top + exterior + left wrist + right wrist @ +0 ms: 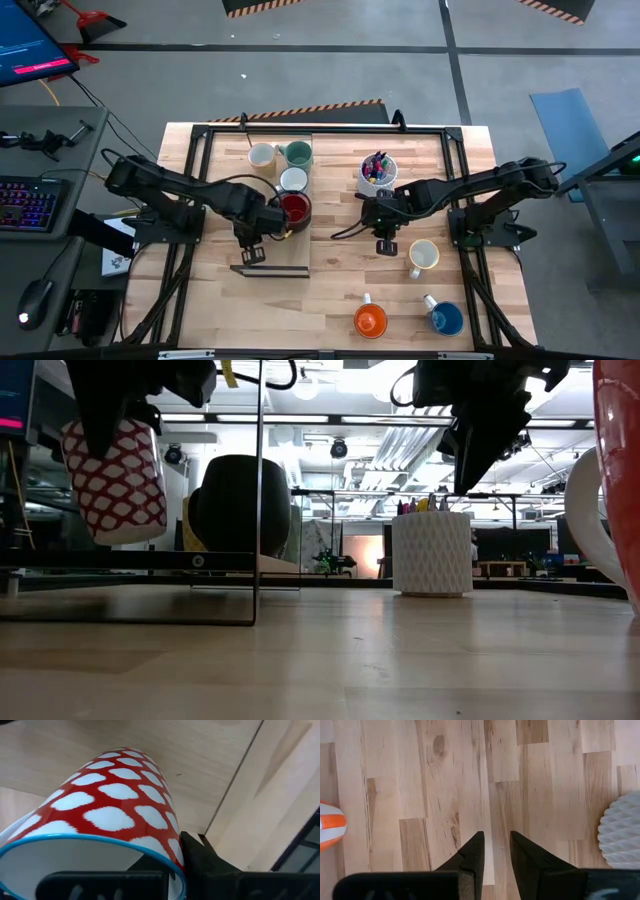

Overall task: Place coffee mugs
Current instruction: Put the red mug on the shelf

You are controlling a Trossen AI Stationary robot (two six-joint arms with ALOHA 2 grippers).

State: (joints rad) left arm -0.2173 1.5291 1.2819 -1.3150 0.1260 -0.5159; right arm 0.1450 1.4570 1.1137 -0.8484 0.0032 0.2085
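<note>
My left gripper [283, 213] is shut on a dark red mug [296, 208] with white spots and a blue rim, over the left side of a flat tray [275, 255]. In the low view this mug [114, 472] hangs clear above the tray. A cream mug [262, 155], a teal green mug [297, 153] and a white mug [293, 179] stand on the tray's far part. My right gripper [386, 243] hovers narrowly open and empty, pointing down, over bare table [495, 837] beside another cream mug [423, 256]. An orange mug [370, 320] and a blue mug [445, 318] stand near the table's near edge. My left gripper holds the red mug by its wall at the rim [172, 862]. One finger [202, 857] lies on the outside of the wall; the other is hidden behind the rim. The fingers come from above. The mug hangs below them, lifted clear and slightly tilted.
A white textured cup of coloured pens [377, 172] stands just beyond my right gripper, and shows in the low view [432, 552]. A black frame rail [455, 150] runs round the table. Bare wood lies between the tray and the loose mugs.
</note>
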